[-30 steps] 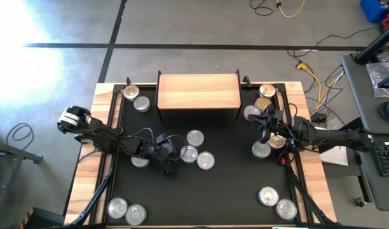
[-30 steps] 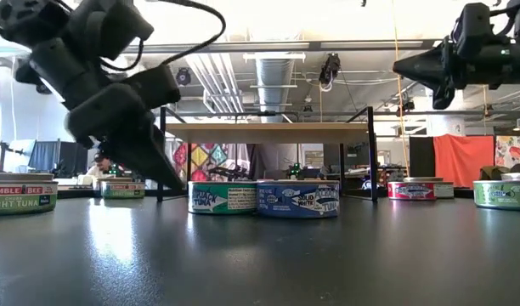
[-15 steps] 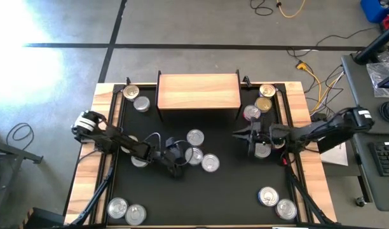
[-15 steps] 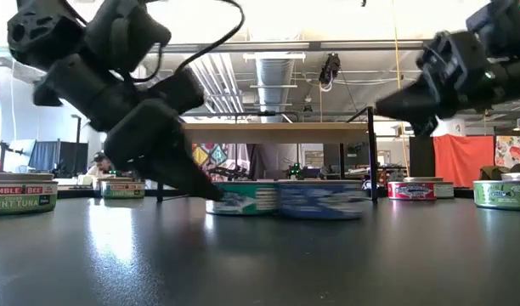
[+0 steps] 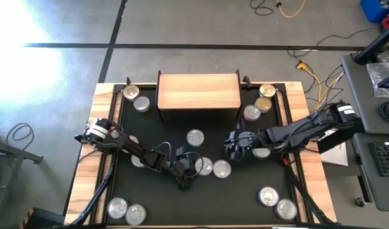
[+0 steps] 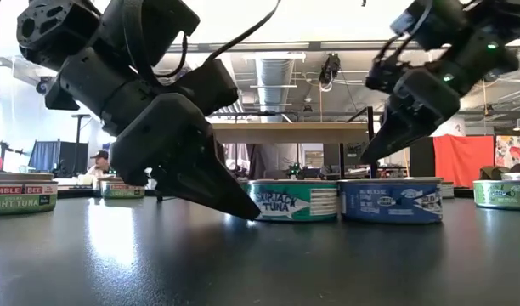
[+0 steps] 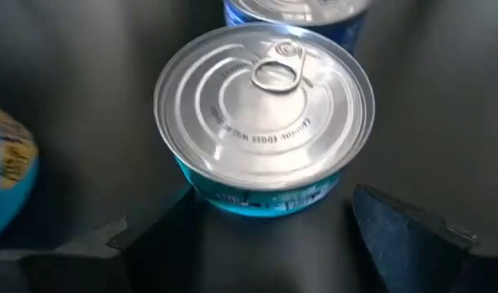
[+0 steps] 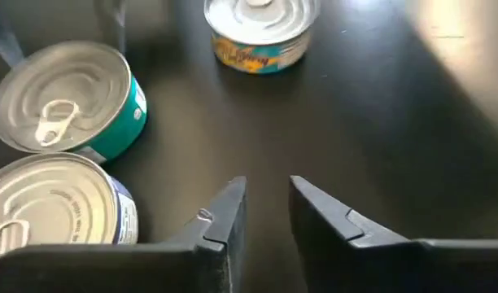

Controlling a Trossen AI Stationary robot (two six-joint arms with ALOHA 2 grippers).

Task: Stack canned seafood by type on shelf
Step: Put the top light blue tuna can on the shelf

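Two silver-lidded tins of canned seafood stand side by side at mid-table: a teal one (image 5: 204, 166) and a blue one (image 5: 222, 169). My left gripper (image 7: 265, 216) is open, low at the table, with the teal tin (image 7: 265, 122) between its fingers. My right gripper (image 8: 267, 189) hovers open above the table just right of centre (image 5: 231, 145), holding nothing. A third tin (image 5: 195, 137) stands alone nearer the shelf (image 5: 197, 91), a light-wood board on black legs at the far middle with nothing on top. My left gripper slants down from the table's left, its open fingers on either side of the teal tin's near wall (image 7: 257, 199). In the low view one fingertip (image 6: 250, 212) lies against the tin's side. The tin stands upright on the table, beside the blue tin (image 6: 392, 201).
More tins stand in small groups: far left (image 5: 131, 93), far right (image 5: 263, 102), near left (image 5: 126, 210), near right (image 5: 277, 202). One lies under each arm (image 5: 138, 160), (image 5: 261, 151). A wooden border (image 5: 102, 127) frames the black tabletop.
My left gripper has gone down and toward the table's right and near edges, sliding the teal and blue tins along upright with it. My right gripper has swung from the far right toward the table's middle and tipped its fingers downward.
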